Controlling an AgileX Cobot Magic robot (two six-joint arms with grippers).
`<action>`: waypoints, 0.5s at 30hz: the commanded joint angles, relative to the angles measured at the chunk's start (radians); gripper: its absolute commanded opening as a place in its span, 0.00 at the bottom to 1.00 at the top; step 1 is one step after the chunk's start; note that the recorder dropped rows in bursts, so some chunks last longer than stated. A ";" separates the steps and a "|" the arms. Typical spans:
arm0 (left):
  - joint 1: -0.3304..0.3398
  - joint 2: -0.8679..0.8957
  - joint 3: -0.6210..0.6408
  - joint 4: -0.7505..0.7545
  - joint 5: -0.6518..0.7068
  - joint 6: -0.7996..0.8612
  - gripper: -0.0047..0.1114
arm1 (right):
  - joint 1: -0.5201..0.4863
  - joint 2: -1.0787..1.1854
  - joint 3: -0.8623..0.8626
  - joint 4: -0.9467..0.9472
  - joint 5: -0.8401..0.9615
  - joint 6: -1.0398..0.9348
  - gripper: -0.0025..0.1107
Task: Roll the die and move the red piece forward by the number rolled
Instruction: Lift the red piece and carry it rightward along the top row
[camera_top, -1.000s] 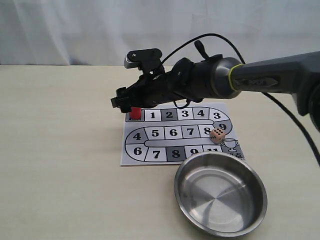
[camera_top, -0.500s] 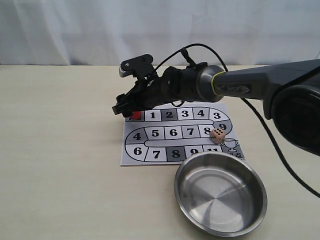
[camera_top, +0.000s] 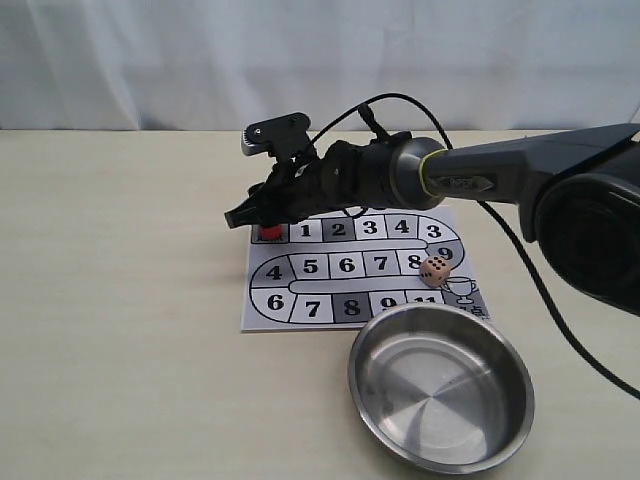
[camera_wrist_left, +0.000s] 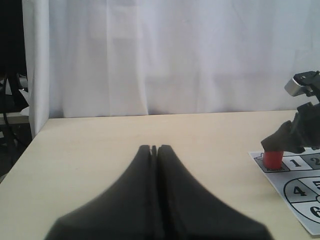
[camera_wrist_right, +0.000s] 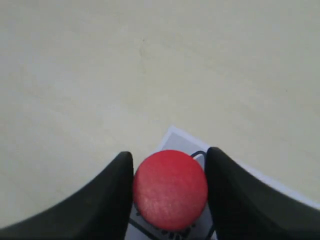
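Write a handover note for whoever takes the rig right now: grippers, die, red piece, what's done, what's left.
Left gripper: shut, holding nothing, over bare table away from the board.
Right gripper: reaching across, jaws closing on both sides of the red piece.
Red piece: upright on the board's first square, beside 1, not yet advanced.
Die: lying on the board near squares 8 and 9; top face too small to read here.
Done: die appears rolled; piece being gripped.
Left: read the die, then move the piece forward that many squares and release.
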 joint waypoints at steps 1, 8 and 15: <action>-0.002 -0.002 0.003 -0.002 -0.006 -0.005 0.04 | -0.003 -0.003 -0.005 -0.006 -0.001 0.009 0.32; -0.002 -0.002 0.003 -0.002 -0.006 -0.005 0.04 | -0.003 -0.012 -0.005 -0.006 -0.001 0.002 0.06; -0.002 -0.002 0.003 -0.002 -0.006 -0.005 0.04 | -0.015 -0.072 -0.005 -0.011 0.004 -0.005 0.06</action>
